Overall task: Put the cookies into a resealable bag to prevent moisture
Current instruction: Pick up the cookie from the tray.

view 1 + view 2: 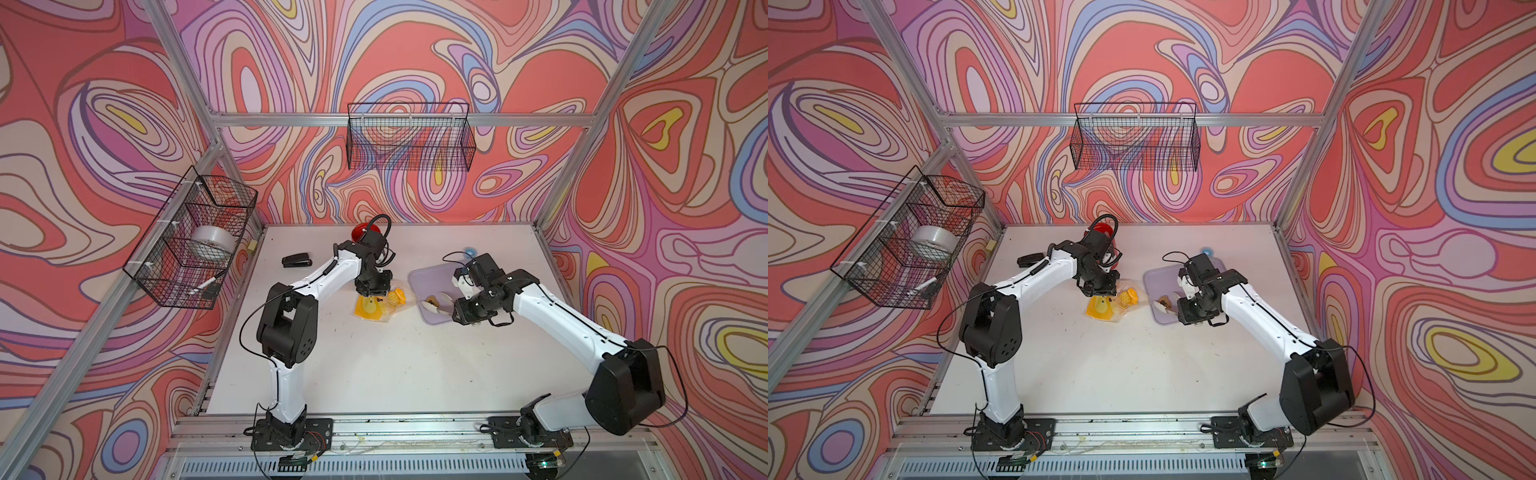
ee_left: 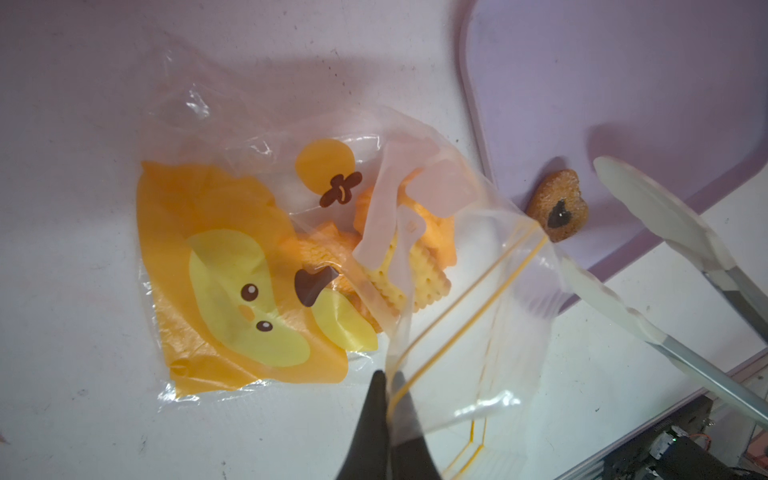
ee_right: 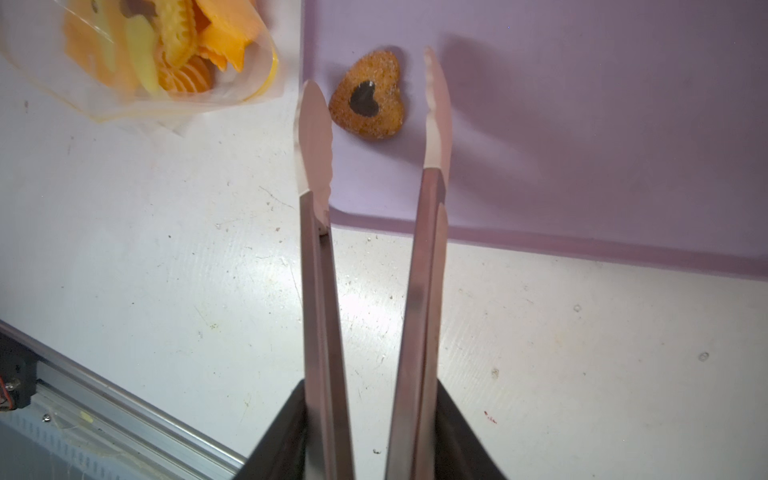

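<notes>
The resealable bag lies on the white table, clear plastic printed with a yellow-orange cartoon figure; both top views show it. Several cookies sit inside it, orange pieces and a yellow cracker. My left gripper is shut on the bag's rim by the orange zip line and holds the mouth up and open. One brown heart-centred cookie rests on the lilac tray. My right gripper is part open, holding metal tongs. Their white tips stand apart on either side of that cookie.
A black stapler lies at the back left and a red object sits behind the left arm. A small blue item is beyond the tray. Wire baskets hang on the back wall and left wall.
</notes>
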Available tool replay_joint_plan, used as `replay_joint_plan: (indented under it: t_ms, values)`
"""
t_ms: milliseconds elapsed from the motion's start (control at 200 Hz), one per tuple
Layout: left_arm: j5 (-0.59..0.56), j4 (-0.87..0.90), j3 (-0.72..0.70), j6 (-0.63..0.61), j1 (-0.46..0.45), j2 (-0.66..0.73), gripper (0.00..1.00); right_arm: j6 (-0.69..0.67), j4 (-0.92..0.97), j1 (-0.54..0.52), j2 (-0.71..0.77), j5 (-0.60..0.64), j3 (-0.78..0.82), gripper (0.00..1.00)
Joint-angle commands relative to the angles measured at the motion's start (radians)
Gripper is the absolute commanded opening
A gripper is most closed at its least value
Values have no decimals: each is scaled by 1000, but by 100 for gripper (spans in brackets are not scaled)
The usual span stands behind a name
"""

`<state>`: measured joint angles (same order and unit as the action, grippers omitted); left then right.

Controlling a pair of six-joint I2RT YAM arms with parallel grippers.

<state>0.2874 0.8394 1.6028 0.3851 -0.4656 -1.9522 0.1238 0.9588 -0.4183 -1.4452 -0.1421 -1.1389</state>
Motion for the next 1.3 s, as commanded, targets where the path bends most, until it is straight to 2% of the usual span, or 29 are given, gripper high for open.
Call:
replay_joint_plan:
  t_ms: [0, 100, 310, 471, 671, 806, 1017, 1167, 1292]
  values:
    - [-7, 26, 13, 0, 3, -6, 0, 2, 43, -4, -4, 110, -20, 43]
    - [-3, 21, 10, 0, 4, -9, 0, 3, 56, -4, 15, 128, -35, 43]
    - [-1, 21, 6, -3, 3, -2, 0, 30, 57, -3, -7, 21, -41, 44]
    - [-1, 12, -11, -5, 3, 4, 0, 65, 54, -4, -15, -14, -23, 44]
    - [9, 10, -4, -3, 3, -4, 0, 63, 58, -3, -43, 4, -18, 37]
    - [9, 11, -2, -7, 3, 0, 0, 66, 51, -3, 12, 36, -35, 31]
    - [15, 9, -3, -7, 3, -4, 0, 57, 54, -2, 80, 98, -69, 27]
    - [18, 10, 0, -8, 3, -3, 0, 20, 60, -2, 126, 45, -77, 27]
    - [21, 10, 4, -6, 3, -7, 0, -23, 78, -2, 139, -73, -97, 27]
